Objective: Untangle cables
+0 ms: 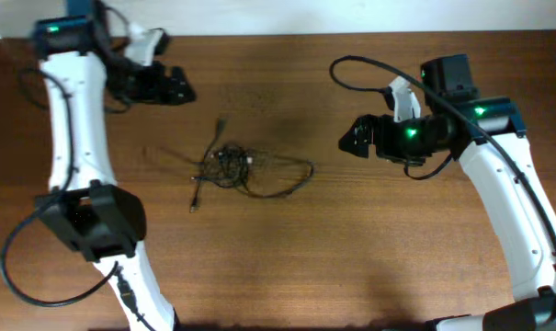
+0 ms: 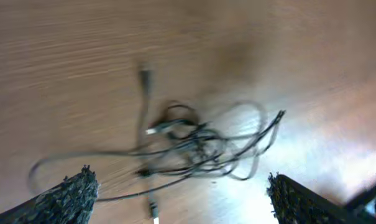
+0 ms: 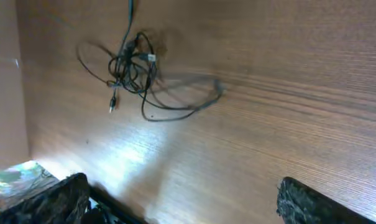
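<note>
Surveying the broad brown wooden bench [image 1: 369,267], I had my white left arm [image 1: 75,138] reaching up its left side and my white right arm [image 1: 512,193] up its right, both wrists turned in toward the middle. My left tool [image 1: 175,88] hung over the far left part of the bench. Its dark pads [image 2: 69,196] stood wide apart at the corners of the left wrist view, with nothing held between them. My right tool [image 1: 348,140] was likewise spread wide and empty, pointing left.

The thin black cables [image 1: 232,165] lay in one tangle on the wood between the two tools, touching neither. The tangle's long axis ran left to right: the tight knot sat at its left end, and one slack loop [image 1: 300,173] trailed out toward my right tool. I judged the right tool nearer that loop and the left tool nearer the knot, which lay toward me and to the right of it.

Open wood surrounded the tangle, well clear of every bench edge, so either tool had room to draw a strand outward. Two free ends left the knot, one small plug [image 1: 222,122] pointing away from me and a second plug [image 1: 193,208] toward me.
</note>
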Action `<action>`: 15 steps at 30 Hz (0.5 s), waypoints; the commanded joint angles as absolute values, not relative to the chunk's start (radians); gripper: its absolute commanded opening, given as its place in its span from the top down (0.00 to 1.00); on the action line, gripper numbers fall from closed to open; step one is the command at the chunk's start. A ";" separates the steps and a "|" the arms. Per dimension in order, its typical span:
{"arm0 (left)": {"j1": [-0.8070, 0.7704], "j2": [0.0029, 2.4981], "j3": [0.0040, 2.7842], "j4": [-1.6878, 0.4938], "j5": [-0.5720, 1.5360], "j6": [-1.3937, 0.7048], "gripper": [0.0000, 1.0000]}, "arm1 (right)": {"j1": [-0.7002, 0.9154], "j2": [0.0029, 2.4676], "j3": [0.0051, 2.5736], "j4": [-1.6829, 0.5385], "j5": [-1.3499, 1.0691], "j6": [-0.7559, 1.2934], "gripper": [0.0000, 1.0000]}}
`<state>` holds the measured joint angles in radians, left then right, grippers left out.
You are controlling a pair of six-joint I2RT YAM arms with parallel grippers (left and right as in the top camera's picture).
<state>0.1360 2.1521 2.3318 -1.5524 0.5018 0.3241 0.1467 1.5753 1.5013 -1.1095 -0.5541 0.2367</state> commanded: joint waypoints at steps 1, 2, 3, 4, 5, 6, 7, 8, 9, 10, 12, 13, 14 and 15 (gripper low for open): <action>0.013 2.140 2.338 -1.551 0.342 0.238 0.08 | 0.144 1.551 1.505 -1.099 -0.526 0.270 0.02; -0.035 2.141 2.337 -1.554 0.215 0.093 0.23 | 0.128 1.551 1.505 -1.100 -0.504 0.271 0.02; -0.074 2.141 2.326 -1.577 0.169 0.055 0.31 | 0.113 1.551 1.505 -1.100 -0.501 0.271 0.02; -0.107 2.141 2.297 -1.603 0.138 0.056 0.32 | 0.093 1.551 1.504 -1.101 -0.501 0.270 0.02; -0.134 2.141 2.239 -1.608 0.096 0.051 0.34 | 0.064 1.551 1.504 -1.109 -0.501 0.270 0.02; -0.146 2.141 2.172 -1.584 0.068 0.029 0.34 | 0.049 1.551 1.504 -1.114 -0.501 0.270 0.02; -0.148 2.141 2.043 -1.496 0.092 -0.025 0.43 | 0.038 1.551 1.504 -1.118 -0.501 0.270 0.02; -0.148 2.141 1.994 -1.451 0.103 -0.061 0.49 | 0.038 1.551 1.504 -1.118 -0.500 0.270 0.02; -0.148 2.141 1.921 -1.374 0.183 -0.068 0.53 | 0.038 1.551 1.504 -1.116 -0.500 0.270 0.02; -0.149 2.141 1.869 -1.320 0.225 -0.088 0.53 | 0.038 1.551 1.504 -1.115 -0.500 0.270 0.03; -0.151 2.141 1.771 -1.227 0.239 -0.176 0.49 | 0.038 1.551 1.504 -1.122 -0.481 0.270 0.03; -0.165 2.141 1.720 -1.173 0.271 -0.179 0.47 | 0.038 1.551 1.504 -1.124 -0.481 0.269 0.03; -0.171 2.141 1.703 -1.151 0.271 -0.203 0.47 | 0.038 1.551 1.504 -1.124 -0.477 0.269 0.03; -0.181 2.141 1.684 -1.116 0.270 -0.220 0.47 | 0.038 1.551 1.504 -1.124 -0.477 0.269 0.03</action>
